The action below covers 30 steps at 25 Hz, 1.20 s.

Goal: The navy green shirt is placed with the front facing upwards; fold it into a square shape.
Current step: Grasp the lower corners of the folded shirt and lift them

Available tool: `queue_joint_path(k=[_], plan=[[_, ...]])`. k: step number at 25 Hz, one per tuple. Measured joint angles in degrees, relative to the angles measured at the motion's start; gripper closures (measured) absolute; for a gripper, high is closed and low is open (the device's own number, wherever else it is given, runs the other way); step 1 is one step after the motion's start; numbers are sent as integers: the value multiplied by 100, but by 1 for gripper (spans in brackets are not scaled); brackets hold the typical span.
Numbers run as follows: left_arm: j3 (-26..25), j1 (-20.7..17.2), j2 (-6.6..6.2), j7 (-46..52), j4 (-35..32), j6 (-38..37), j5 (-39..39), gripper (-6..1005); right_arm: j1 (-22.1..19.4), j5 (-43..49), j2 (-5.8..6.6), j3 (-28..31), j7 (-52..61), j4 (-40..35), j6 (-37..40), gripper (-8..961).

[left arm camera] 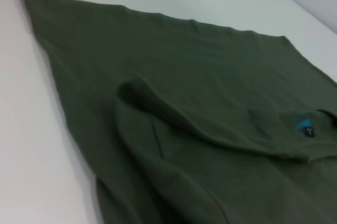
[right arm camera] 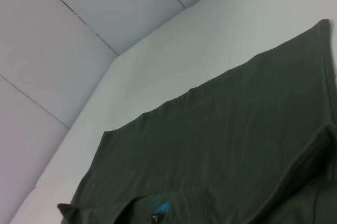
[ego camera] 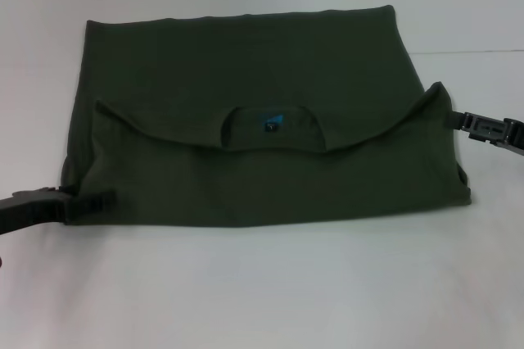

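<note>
The navy green shirt (ego camera: 270,111) lies spread across the middle of the white tabletop (ego camera: 262,300), its collar end folded over toward the far side so the neck tag (ego camera: 273,122) faces up. The left tool (ego camera: 86,204) sits at the shirt's near-left corner and the right tool (ego camera: 458,122) at its right edge (whether either pinches cloth I cannot tell). To fold well, both should probably lift together, keeping the edge taut and even.

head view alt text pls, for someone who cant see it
A navy green shirt lies partly folded on a white table, collar and neck tag facing up. The left gripper and right gripper each sit at a side edge.
</note>
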State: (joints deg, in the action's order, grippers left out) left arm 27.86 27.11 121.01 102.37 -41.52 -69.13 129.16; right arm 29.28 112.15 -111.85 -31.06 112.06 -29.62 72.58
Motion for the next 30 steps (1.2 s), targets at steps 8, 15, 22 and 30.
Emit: queue_joint_path(k=[8, 15, 22, 30], plan=[[-2, 11, -45, 194, 0, -275, 0, 97, 4, 0, -6, -7, 0, 0, -46, 7], [46, 57, -53, 232, -1, -228, 136, 99, 18, 0, -5, -14, 0, 0, -46, 6], [77, 74, -14, 219, -43, -115, 266, 193, 16, 0, -9, -14, 0, 0, -44, 7], [71, 104, -14, 230, -47, 16, 291, 644, 21, 0, -12, -14, 0, 0, -43, 7]])
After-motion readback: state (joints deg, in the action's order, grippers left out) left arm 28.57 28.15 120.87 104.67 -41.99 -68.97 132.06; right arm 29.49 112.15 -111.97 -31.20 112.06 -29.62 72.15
